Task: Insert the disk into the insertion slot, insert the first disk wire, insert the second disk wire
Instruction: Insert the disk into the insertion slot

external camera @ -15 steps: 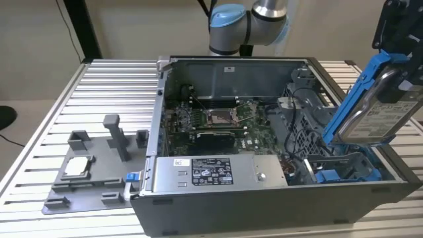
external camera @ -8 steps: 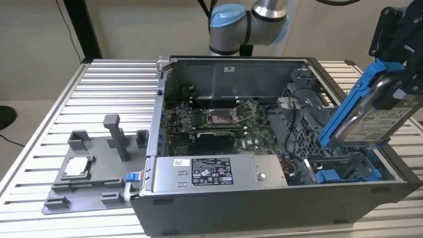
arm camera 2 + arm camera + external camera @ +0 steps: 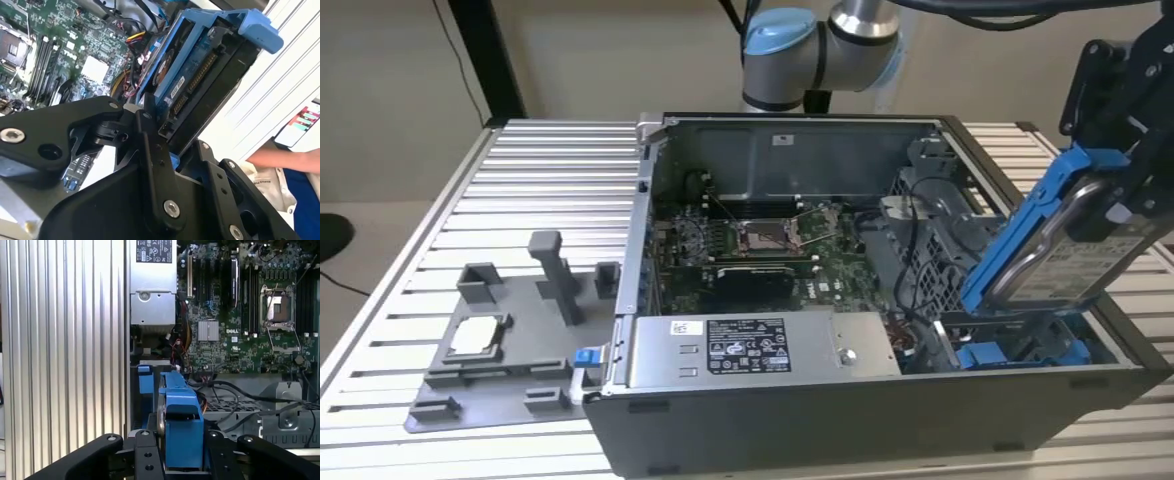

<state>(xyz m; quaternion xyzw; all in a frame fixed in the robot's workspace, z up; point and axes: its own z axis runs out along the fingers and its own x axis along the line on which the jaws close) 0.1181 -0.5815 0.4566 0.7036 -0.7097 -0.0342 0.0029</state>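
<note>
My gripper (image 3: 181,451) is clamped on the disk (image 3: 1061,245), which hangs tilted at the exterior view's right, its lower end near the slot (image 3: 1021,350). It's a rigid metal slab, probably heavyish and shock-sensitive. I'd say hold the smooth blue plastic frame (image 3: 182,412) by its edges.

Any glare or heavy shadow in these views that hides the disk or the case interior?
Second wrist view: the table beside the disk is washed out to near white. First wrist view: bright streaks run along the table ribs, while the motherboard is evenly lit. Exterior view: soft light, the inside of the computer case is dimmer than the table, and the disk is well lit.
</note>
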